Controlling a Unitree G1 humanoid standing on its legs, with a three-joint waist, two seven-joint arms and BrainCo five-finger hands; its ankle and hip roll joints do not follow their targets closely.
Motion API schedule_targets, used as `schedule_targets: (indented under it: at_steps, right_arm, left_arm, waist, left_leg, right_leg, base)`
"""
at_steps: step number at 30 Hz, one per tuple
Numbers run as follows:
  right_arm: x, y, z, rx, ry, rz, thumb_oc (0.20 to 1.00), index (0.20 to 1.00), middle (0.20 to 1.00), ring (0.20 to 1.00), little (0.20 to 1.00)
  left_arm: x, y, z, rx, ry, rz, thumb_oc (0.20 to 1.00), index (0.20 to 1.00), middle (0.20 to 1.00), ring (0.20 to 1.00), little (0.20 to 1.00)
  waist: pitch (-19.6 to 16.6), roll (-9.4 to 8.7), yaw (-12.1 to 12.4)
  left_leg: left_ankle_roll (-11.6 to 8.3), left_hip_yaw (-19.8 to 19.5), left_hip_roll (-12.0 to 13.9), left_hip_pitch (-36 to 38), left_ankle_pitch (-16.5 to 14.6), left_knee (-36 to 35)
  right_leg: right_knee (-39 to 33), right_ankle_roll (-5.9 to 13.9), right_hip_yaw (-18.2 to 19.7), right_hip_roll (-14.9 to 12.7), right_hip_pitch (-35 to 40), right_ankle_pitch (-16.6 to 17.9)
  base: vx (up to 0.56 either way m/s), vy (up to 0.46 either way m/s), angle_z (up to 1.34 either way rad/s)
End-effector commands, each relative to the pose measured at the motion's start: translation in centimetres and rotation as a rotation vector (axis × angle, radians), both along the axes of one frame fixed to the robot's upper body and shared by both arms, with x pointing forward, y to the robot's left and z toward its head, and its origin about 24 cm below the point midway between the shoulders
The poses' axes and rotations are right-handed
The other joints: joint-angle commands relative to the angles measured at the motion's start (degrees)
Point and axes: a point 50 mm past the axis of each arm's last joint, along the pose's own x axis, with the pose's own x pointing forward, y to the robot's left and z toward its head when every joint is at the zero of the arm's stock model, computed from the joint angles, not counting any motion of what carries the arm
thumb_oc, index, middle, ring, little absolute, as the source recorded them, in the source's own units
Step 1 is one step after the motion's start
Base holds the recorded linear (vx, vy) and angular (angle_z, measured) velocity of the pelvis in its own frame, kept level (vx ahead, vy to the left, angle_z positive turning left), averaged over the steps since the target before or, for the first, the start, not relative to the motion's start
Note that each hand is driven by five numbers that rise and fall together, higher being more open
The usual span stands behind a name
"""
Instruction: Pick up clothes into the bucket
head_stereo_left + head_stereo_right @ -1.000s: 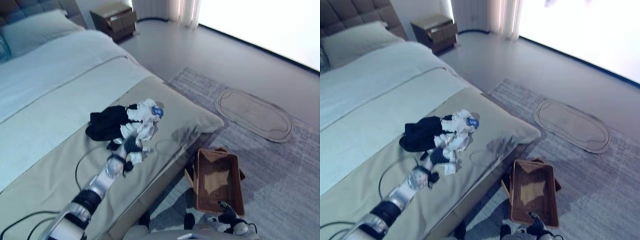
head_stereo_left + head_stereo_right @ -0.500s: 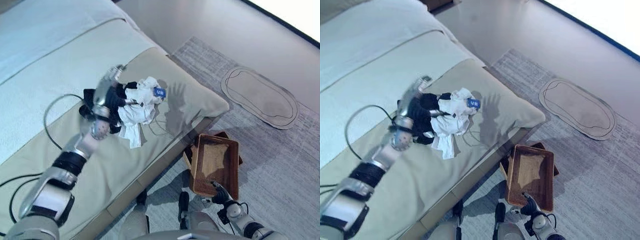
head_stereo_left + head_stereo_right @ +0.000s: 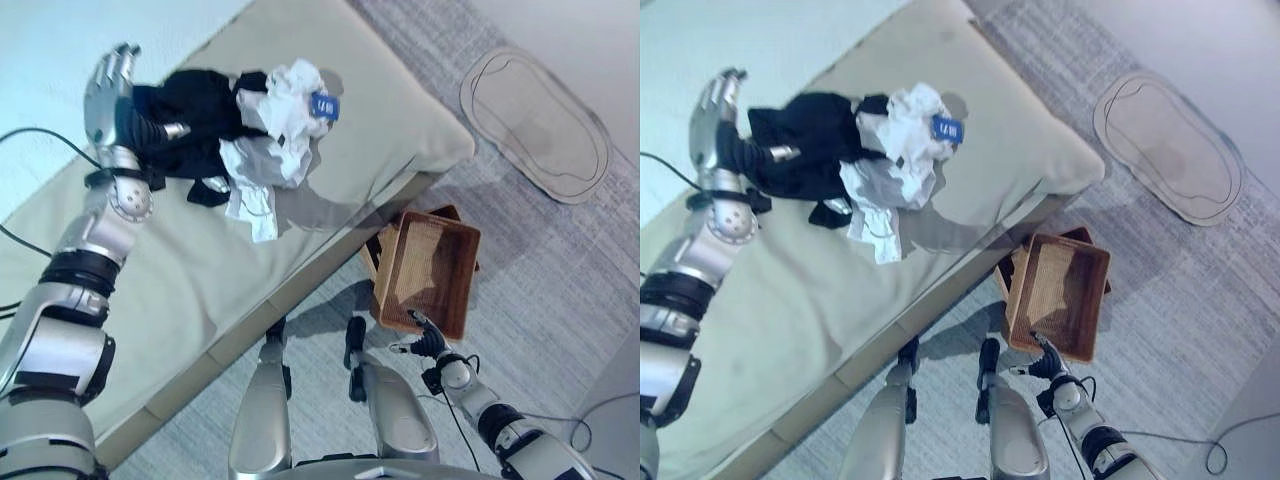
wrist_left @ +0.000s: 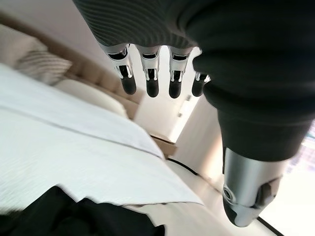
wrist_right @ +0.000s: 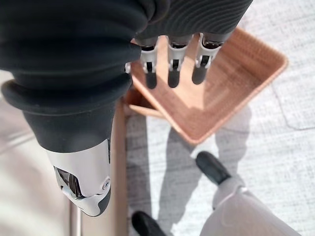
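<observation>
A heap of clothes lies on the beige bed (image 3: 390, 110): a black garment (image 3: 195, 105) and, right of it, a crumpled white garment (image 3: 275, 140) with a blue tag. My left hand (image 3: 106, 80) is raised at the black garment's left edge, open, with its fingers (image 4: 147, 73) straight and nothing in them; the black cloth (image 4: 69, 216) lies below it. A brown wicker basket (image 3: 430, 270) sits on the floor by the bed's side. My right hand (image 3: 425, 345) hovers low at the basket's near end, open, its fingers (image 5: 170, 69) straight above the empty basket (image 5: 231, 93).
A grey rug (image 3: 560, 300) covers the floor beside the bed, with an oval mat (image 3: 535, 125) farther out. The bed's edge (image 3: 330, 260) drops off just left of the basket. Pillows (image 4: 44, 66) and a headboard lie beyond the left hand.
The camera has tilted down. My left hand has gone from on top of the pile to the black garment's left edge. My right hand stays by the basket.
</observation>
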Motion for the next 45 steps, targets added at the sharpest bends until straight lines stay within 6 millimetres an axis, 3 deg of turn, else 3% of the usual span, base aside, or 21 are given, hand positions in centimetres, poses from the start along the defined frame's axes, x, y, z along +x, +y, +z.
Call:
schedule_targets:
  at_steps: [1, 10, 15, 16, 17, 19, 23, 24, 26, 38, 39, 40, 41, 42, 45]
  right_arm:
    - [-0.4, 0.1, 0.2, 0.04, -0.034, 0.003, 1.0, 1.0, 1.0, 1.0, 1.0]
    - [1.4, 2.3, 2.0, 0.166, -0.12, 0.031, 1.0, 1.0, 1.0, 1.0, 1.0]
    - [2.6, 4.6, 3.8, 0.277, -0.208, 0.065, 1.0, 1.0, 1.0, 1.0, 1.0]
    - [2.7, 4.9, 4.0, 0.287, -0.216, 0.074, 1.0, 1.0, 1.0, 1.0, 1.0]
    - [2.8, 5.1, 4.3, 0.308, -0.231, 0.073, 1.0, 1.0, 1.0, 1.0, 1.0]
    - [3.0, 5.5, 4.6, 0.328, -0.245, 0.077, 1.0, 1.0, 1.0, 1.0, 1.0]
    - [3.0, 5.9, 4.7, 0.339, -0.251, 0.081, 1.0, 1.0, 1.0, 1.0, 1.0]
    - [2.9, 5.9, 4.6, 0.341, -0.249, 0.08, 1.0, 1.0, 1.0, 1.0, 1.0]
    - [2.6, 5.9, 4.3, 0.335, -0.242, 0.084, 1.0, 1.0, 1.0, 1.0, 1.0]
    - [2.1, 5.6, 3.7, 0.315, -0.222, 0.089, 1.0, 1.0, 1.0, 1.0, 1.0]
    - [2.0, 5.4, 3.6, 0.306, -0.218, 0.087, 1.0, 1.0, 1.0, 1.0, 1.0]
    - [2.0, 5.2, 3.6, 0.297, -0.216, 0.09, 1.0, 1.0, 1.0, 1.0, 1.0]
    - [2.0, 5.2, 3.6, 0.297, -0.214, 0.09, 1.0, 1.0, 1.0, 1.0, 1.0]
    - [2.0, 5.0, 3.5, 0.286, -0.21, 0.085, 1.0, 1.0, 1.0, 1.0, 1.0]
    - [1.6, 4.0, 2.9, 0.254, -0.178, 0.069, 1.0, 1.0, 1.0, 1.0, 1.0]
  left_arm:
    - [-0.9, 2.5, 3.6, -0.183, -0.137, 0.023, 1.0, 1.0, 1.0, 1.0, 1.0]
    - [-1.0, 4.3, 6.1, -0.341, -0.17, 0.035, 1.0, 1.0, 1.0, 1.0, 1.0]
    - [-1.4, 5.6, 7.7, -0.509, -0.23, 0.032, 1.0, 1.0, 1.0, 1.0, 1.0]
    - [-1.5, 5.7, 8.0, -0.517, -0.233, 0.033, 1.0, 1.0, 1.0, 1.0, 1.0]
    - [-1.5, 5.7, 8.3, -0.518, -0.24, 0.03, 1.0, 1.0, 1.0, 1.0, 1.0]
    - [-1.8, 5.9, 8.9, -0.521, -0.249, 0.031, 1.0, 1.0, 1.0, 1.0, 1.0]
    - [-1.9, 5.9, 9.5, -0.521, -0.264, 0.02, 1.0, 1.0, 1.0, 1.0, 1.0]
    - [-1.9, 5.8, 9.6, -0.521, -0.268, 0.015, 0.89, 0.89, 0.89, 0.89, 0.89]
    - [-1.9, 5.4, 9.8, -0.519, -0.284, -0.02, 0.2, 0.2, 0.2, 0.2, 0.2]
    - [-2.9, 3.8, 10.2, -0.511, -0.446, -0.165, 0.2, 0.2, 0.2, 0.2, 0.2]
    - [-3.0, 3.7, 10.2, -0.5, -0.451, -0.171, 0.2, 0.2, 0.2, 0.2, 0.2]
    - [-3.2, 3.4, 10.3, -0.476, -0.465, -0.196, 0.2, 0.2, 0.2, 0.2, 0.2]
    - [-3.2, 3.4, 10.2, -0.477, -0.463, -0.194, 0.2, 0.2, 0.2, 0.2, 0.2]
    - [-3.3, 3.1, 10.1, -0.471, -0.469, -0.215, 0.2, 0.2, 0.2, 0.2, 0.2]
    - [-3.7, 2.3, 9.7, -0.473, -0.483, -0.302, 0.2, 0.2, 0.2, 0.2, 0.2]
  waist:
    - [-1.69, -2.14, -1.0]
    - [-0.16, -5.83, -1.36]
    - [2.16, -8.41, -1.6]
    - [2.1, -8.28, -1.31]
    - [3.02, -9.21, -1.49]
    - [3.34, -9.37, -0.96]
    - [4.12, -9.9, -0.67]
    - [4.13, -10.03, -0.73]
    - [4.14, -10.21, -0.93]
    - [4.12, -9.8, -0.24]
    - [3.92, -9.61, -0.28]
    - [4.05, -9.54, -0.18]
    - [3.58, -9.05, 0.07]
    - [3.79, -9.11, -0.06]
    - [2.69, -7.61, 0.95]
  left_leg:
    - [3.4, 2.72, -3.06, -4.88, -9.26, 13.34]
    - [3.55, 3.5, -1.53, -15.24, -12.27, 21.69]
    - [3.62, 3.79, -0.49, -20.36, -13.78, 25.85]
    - [3.37, 3.2, 0.3, -20.21, -16.27, 26.77]
    - [3.66, 3.73, 0.04, -21.65, -14.56, 27.43]
    - [3.4, 3.15, 1.16, -22.48, -17.39, 28.9]
    - [3.38, 2.85, 1.49, -23.96, -17.69, 29.76]
    - [3.41, 2.6, 1.33, -24.24, -17.75, 29.85]
    - [3.43, 2.31, 1.0, -24.71, -17.71, 29.78]
    - [4.05, 2.77, -0.03, -20.7, -17.47, 27.68]
    - [4.08, 2.8, -0.31, -20.14, -17.08, 27.11]
    - [4.33, 3.36, -1.03, -19.7, -14.73, 26.35]
    - [4.13, 2.73, -0.59, -18.84, -16.78, 26.22]
    - [4.33, 3.37, -1.26, -18.74, -14.29, 25.45]
    - [4.37, 3.64, -1.79, -15.35, -13.46, 22.99]
  right_leg:
    - [1.53, 1.95, 5.1, -2.93, -7.13, 4.53]
    - [-1.7, 3.09, 7.62, -0.82, -12.57, 7.93]
    - [-4.48, 3.3, 7.53, 0.5, -14.7, 10.18]
    - [-5.16, 3.69, 7.76, 1.46, -14.13, 9.35]
    - [-5.71, 3.46, 7.46, 1.19, -14.88, 10.95]
    - [-7.21, 3.9, 7.4, 2.45, -14.45, 10.64]
    - [-8.62, 3.92, 6.95, 2.91, -14.83, 11.45]
    - [-8.91, 3.89, 6.86, 2.97, -15.07, 11.59]
    - [-9.4, 3.97, 6.72, 3.02, -15.38, 11.87]
    - [-8.96, 4.11, 7.45, 2.67, -13.1, 11.74]
    - [-8.89, 4.15, 7.41, 2.35, -12.89, 11.76]
    - [-8.46, 3.87, 7.16, 1.41, -12.83, 12.71]
    - [-8.75, 4.2, 7.43, 2.08, -12.05, 11.65]
    - [-8.37, 3.9, 7.06, 1.09, -12.37, 12.66]
    - [-8.1, 3.92, 6.84, 0.34, -9.99, 12.3]
  base:
    - [-0.04, 0.032, -0.04]
    - [-0.07, 0.014, -0.12]
    - [-0.05, -0.019, -0.14]
    - [-0.06, -0.015, -0.13]
    - [0.06, -0.004, -0.12]
    - [0.01, -0.016, -0.12]
    - [-0.02, -0.011, -0.07]
    - [0.0, 0.0, 0.0]
    - [0.0, 0.0, 0.0]
    - [-0.01, 0.011, 0.01]
    - [-0.12, -0.012, -0.03]
    - [0.0, 0.0, 0.0]
    - [-0.11, -0.013, 0.0]
    - [0.0, 0.0, 0.0]
    - [-0.04, -0.003, 0.01]
